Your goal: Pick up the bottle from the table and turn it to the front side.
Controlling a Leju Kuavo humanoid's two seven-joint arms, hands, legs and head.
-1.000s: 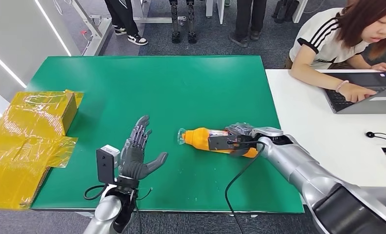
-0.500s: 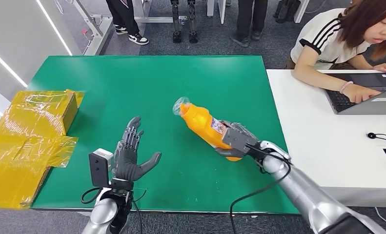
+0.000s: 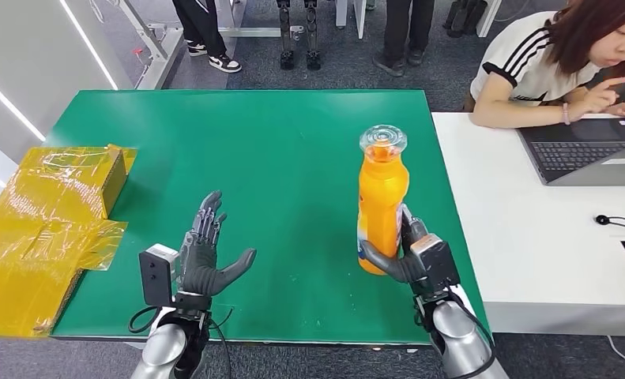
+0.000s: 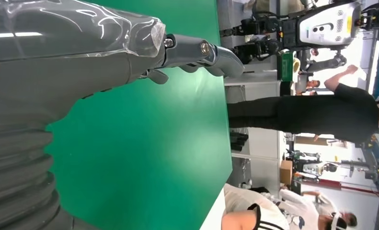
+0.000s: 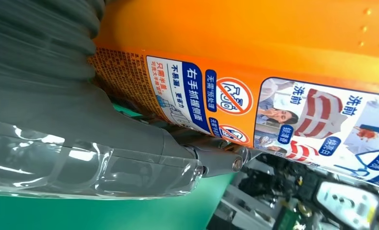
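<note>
A: Where is the bottle point(image 3: 380, 201) sitting at this moment?

B: It is standing upright, cap point(image 3: 383, 140) on top, over the right part of the green table point(image 3: 293, 158), toward the near edge. The right hand point(image 3: 410, 254) is gripping it low on its body, with fingers wrapping round from the near and right sides. I cannot tell whether its base is touching the table or hanging just above it.

A: What is the right wrist camera showing?

B: The orange body with its printed label point(image 5: 283, 115) is lying right against the hand point(image 5: 130, 148), with blue patches, warning signs and small pictures facing the camera.

A: And the left hand point(image 3: 206, 251)?

B: It is hovering over the near left part of the table, fingers point(image 3: 206, 221) spreading apart and holding nothing. It is staying well apart from the bottle.

A: Anything else around?

B: A box wrapped in yellow film point(image 3: 52, 221) is lying at the table's left edge. A person point(image 3: 554, 63) is sitting at the white table point(image 3: 514, 213) on the right, working on a laptop point(image 3: 585, 154). Other people's legs point(image 3: 206, 31) are showing beyond the far edge.
</note>
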